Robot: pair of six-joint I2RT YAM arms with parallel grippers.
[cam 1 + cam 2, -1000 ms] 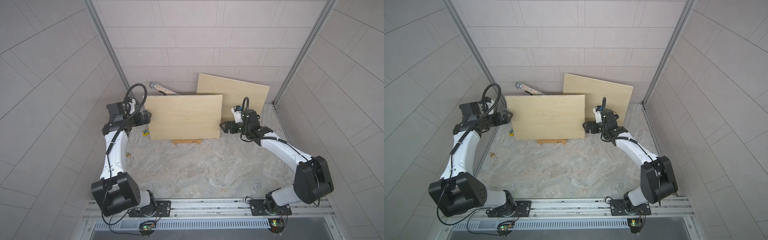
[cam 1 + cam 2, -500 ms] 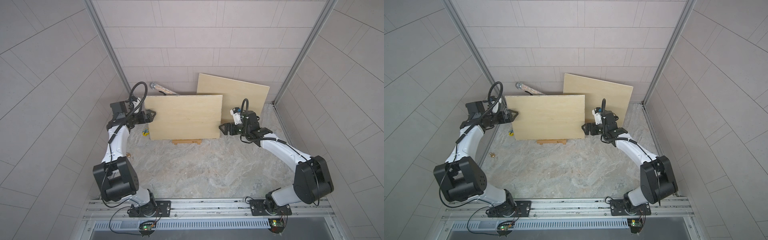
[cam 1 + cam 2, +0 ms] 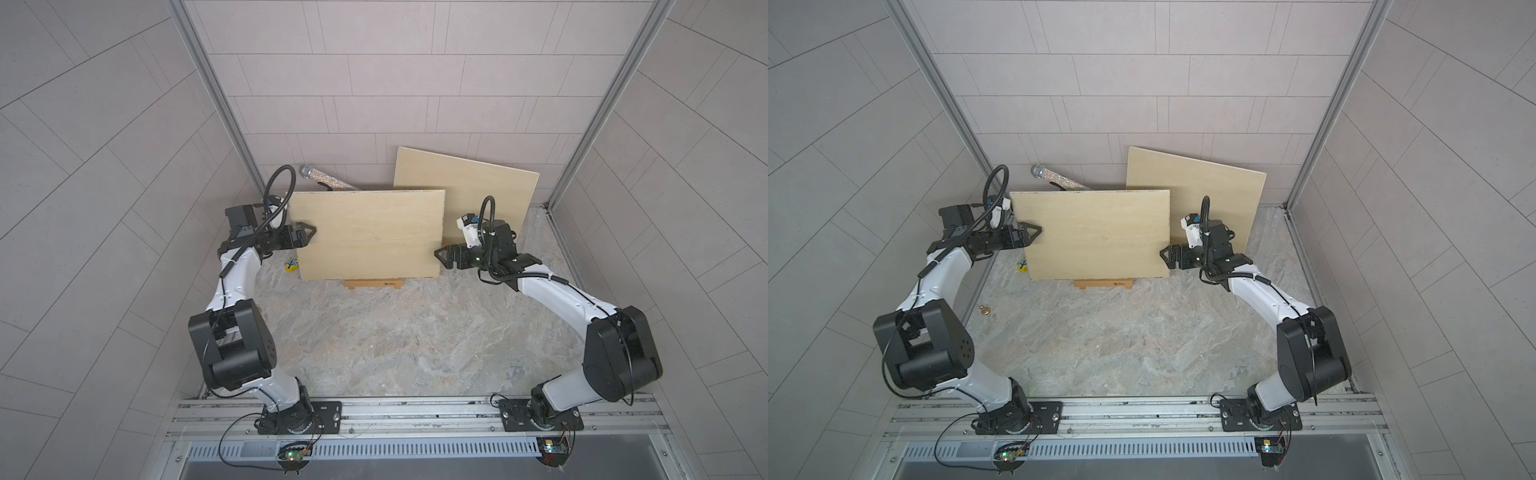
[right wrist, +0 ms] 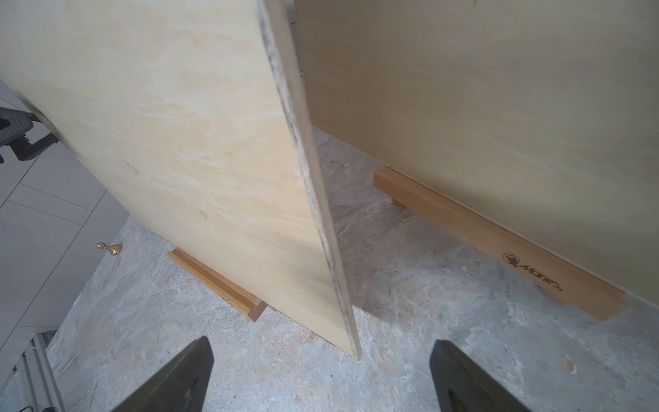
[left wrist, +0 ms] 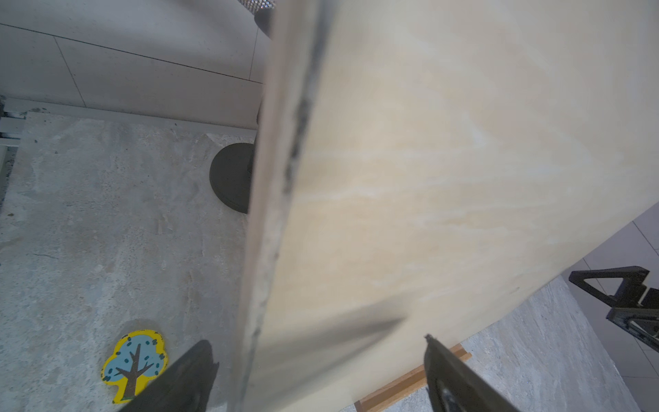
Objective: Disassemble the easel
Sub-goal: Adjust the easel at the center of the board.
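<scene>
Step in hand, I reckon: getting the board (image 3: 370,237) off the easel (image 3: 374,284) – both arms are lined up on its side edges and nothing is gripped yet.

- left gripper (image 3: 306,233) is wide open with the board's left edge between its jaws, one finger in front of the face and one behind
- the easel is mostly hidden behind the board; only its ledge (image 4: 214,280) pokes out under the board's bottom edge, and the board stands on it, leaning back a bit
- right gripper (image 3: 441,257) is open too, just off the board's right edge low down; the edge points between the jaws but looks short of them

Next move, my guess: right arm eases in until the edge sits between its jaws, both pinch, then a level lift to clear the ledge's lip; it's a big thin sheet, so uneven lifting could twist it.

Around it, on a mottled stone-look floor (image 3: 395,340):

- a gold pawn (image 3: 983,309) well left and in front of the board
- a tree cutout (image 3: 291,263) just left of its lower corner
- a glittery tube (image 3: 328,179) and a dark disc (image 5: 231,176) behind its left side – can't tell what the disc belongs to
- a second board (image 3: 478,187) behind its right side, on another ledge (image 4: 499,246)

Grey tiled walls close in three sides; the arms' rail (image 3: 415,409) is well in front.
</scene>
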